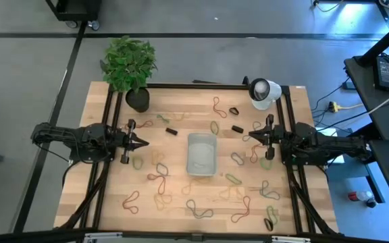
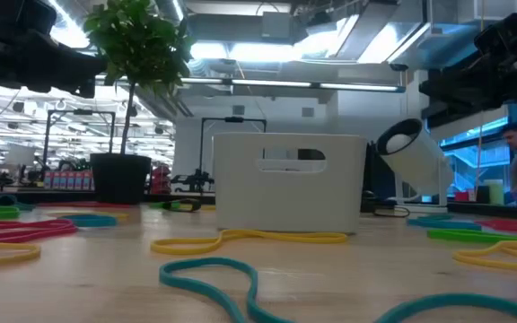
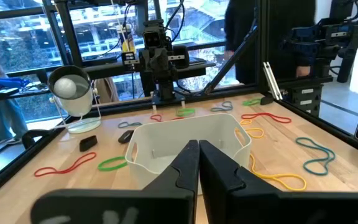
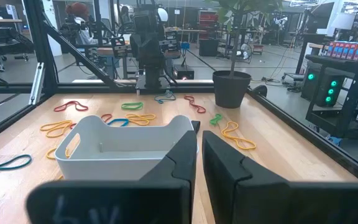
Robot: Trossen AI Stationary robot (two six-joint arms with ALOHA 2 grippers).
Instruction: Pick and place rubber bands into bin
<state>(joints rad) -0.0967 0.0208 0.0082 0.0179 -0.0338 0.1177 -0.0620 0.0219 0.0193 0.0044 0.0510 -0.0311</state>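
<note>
Nearest the front edge of the table [image 1: 113, 216] lie the closest rubber bands [image 1: 198, 210], thin loops in red, yellow and green, many twisted into figure-eights and all flat on the wood. More are scattered on both sides and toward the back, none inside the bin [image 1: 202, 154], which sits in the middle of the table and looks empty.

The left gripper [image 1: 143, 142] hovers just left of the bin with its fingers pressed together and nothing between them. The right gripper [image 1: 252, 133] faces it from the other side, fingers nearly together with a thin gap, also holding nothing.

The bands look very light, soft and floppy, so one would likely sag and stretch when lifted and could snag a neighbour where loops overlap. The best hold is probably a pinch at a crossing point of a figure-eight, or on a strand lying clear of others.

Farther back stand a potted plant [image 1: 130, 67] and a round white lamp [image 1: 264, 92].
</note>
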